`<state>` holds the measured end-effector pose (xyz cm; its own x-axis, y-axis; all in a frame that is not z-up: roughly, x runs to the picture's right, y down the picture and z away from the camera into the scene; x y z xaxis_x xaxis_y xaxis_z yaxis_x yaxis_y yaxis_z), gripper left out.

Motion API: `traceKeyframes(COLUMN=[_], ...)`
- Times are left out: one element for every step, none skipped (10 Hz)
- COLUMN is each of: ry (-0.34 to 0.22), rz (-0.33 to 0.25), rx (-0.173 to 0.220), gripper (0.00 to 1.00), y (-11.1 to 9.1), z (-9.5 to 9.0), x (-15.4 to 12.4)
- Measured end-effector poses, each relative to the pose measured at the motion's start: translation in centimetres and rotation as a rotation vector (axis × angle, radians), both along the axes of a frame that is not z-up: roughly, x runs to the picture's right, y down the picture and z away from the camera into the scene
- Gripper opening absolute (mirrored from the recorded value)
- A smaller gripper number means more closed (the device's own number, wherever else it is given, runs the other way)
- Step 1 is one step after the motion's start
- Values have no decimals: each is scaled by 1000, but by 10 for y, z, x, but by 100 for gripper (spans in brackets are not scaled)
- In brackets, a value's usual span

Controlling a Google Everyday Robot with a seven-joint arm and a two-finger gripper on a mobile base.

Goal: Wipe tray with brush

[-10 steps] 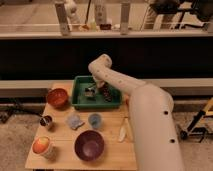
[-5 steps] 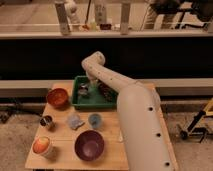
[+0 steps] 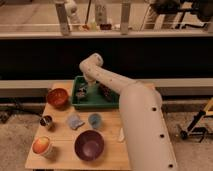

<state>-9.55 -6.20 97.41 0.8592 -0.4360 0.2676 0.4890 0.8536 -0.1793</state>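
Note:
The green rectangular tray sits at the back middle of the wooden table. My gripper is down inside the tray's left part, at the end of the white arm that bends over the tray's back wall. A dark thing lies in the tray's right part, partly behind the arm. I cannot make out the brush as a separate thing at the gripper.
A red bowl stands left of the tray. In front are a small blue cup, a crumpled cloth, a dark can, a purple bowl and a white cup holding a round orange-red fruit. The arm's body covers the table's right side.
The arm's end has moved a little to the left in the tray. The things on the table have not moved.

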Motion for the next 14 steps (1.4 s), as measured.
traceKeyframes(ry=[-3, -7, -10, -9, -6, 0, 5, 31, 44, 57, 71, 80, 88, 95], rz=[-7, -14, -19, -21, -23, -24, -21, -1, 9, 17, 29, 36, 42, 44], rx=[-1, -2, -4, -5, -8, -11, -11, -11, -11, -12, -10, -7, -2, 1], gripper=[0, 0, 0, 0, 0, 0, 0, 0, 0, 0, 0, 0, 0, 0], y=[7, 13, 18, 23, 29, 35, 37, 39, 39, 39, 37, 35, 32, 30], z=[-4, -8, -11, -13, -14, -16, -16, -13, -11, -9, -6, -4, -3, -2], x=[2, 2, 4, 9, 16, 24, 30, 50, 58, 64, 70, 74, 77, 79])
